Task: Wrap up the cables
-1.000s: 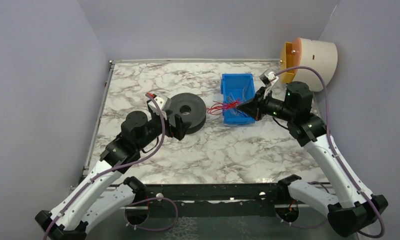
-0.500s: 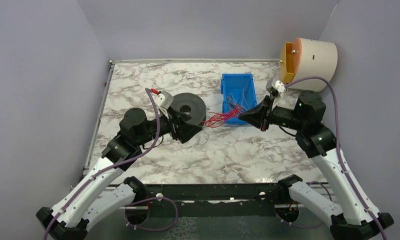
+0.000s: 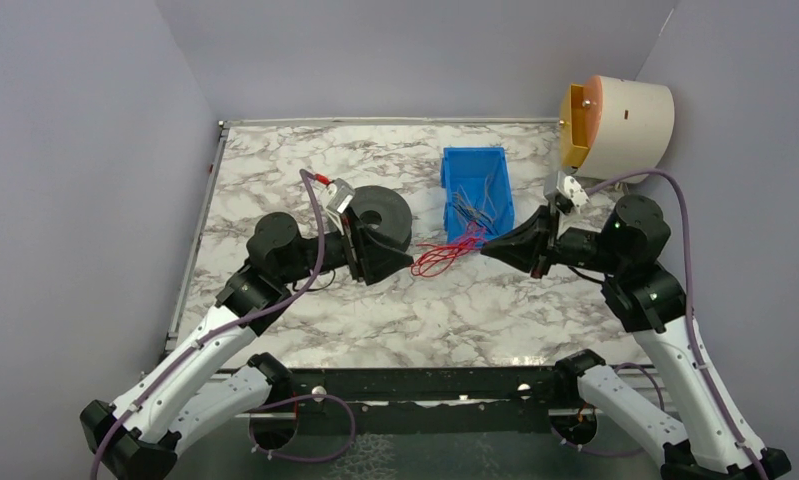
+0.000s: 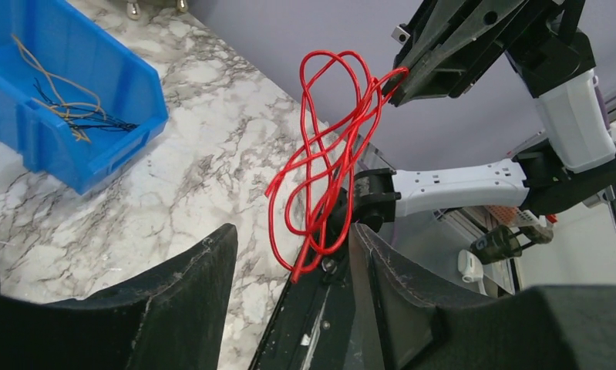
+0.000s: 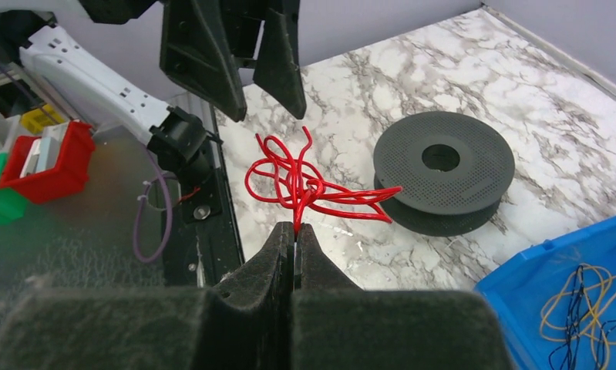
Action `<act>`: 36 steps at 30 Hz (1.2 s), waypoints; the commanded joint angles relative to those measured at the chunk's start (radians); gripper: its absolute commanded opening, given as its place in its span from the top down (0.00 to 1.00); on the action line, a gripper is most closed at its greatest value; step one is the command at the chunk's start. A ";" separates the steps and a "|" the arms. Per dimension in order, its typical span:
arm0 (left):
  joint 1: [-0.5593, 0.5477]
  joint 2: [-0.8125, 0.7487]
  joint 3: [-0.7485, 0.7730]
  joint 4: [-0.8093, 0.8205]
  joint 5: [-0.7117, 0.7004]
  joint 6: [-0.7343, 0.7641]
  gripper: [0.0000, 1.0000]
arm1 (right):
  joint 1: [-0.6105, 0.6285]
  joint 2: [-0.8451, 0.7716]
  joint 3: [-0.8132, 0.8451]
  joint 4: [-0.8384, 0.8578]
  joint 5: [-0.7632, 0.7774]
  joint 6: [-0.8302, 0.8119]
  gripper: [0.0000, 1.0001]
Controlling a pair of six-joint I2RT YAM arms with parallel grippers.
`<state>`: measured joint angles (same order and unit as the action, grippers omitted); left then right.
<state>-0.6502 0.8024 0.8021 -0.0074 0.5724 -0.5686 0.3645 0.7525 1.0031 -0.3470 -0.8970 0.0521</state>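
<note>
Red cable tangle (image 5: 297, 185) pinched at one end by right gripper (image 5: 294, 231), jaws fully closed, held in the air over mid-table (image 3: 475, 300). Left gripper (image 4: 289, 239) jaws apart, just short of the tangle's other end, not clamped. Black spool (image 3: 380, 213) lies just behind it. Blue bin (image 3: 477, 190) toward far edge holds yellow and dark wires (image 3: 475, 207).

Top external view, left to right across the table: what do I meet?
Black perforated plastic spool → tangled red cable bundle → right hand, pinching that bundle's end → beige cylindrical drum at the far right wall.
</note>
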 commanded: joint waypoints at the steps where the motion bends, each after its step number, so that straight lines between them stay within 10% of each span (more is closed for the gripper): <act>1: -0.002 0.017 -0.009 0.109 0.065 -0.059 0.45 | -0.003 -0.021 -0.019 -0.011 -0.100 -0.012 0.99; 36: -0.003 0.112 -0.044 0.282 0.408 -0.114 0.59 | -0.003 0.009 -0.035 0.140 -0.296 0.093 0.99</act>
<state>-0.6502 0.9134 0.7605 0.2325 0.9146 -0.6819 0.3645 0.7597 0.9657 -0.2497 -1.1603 0.1299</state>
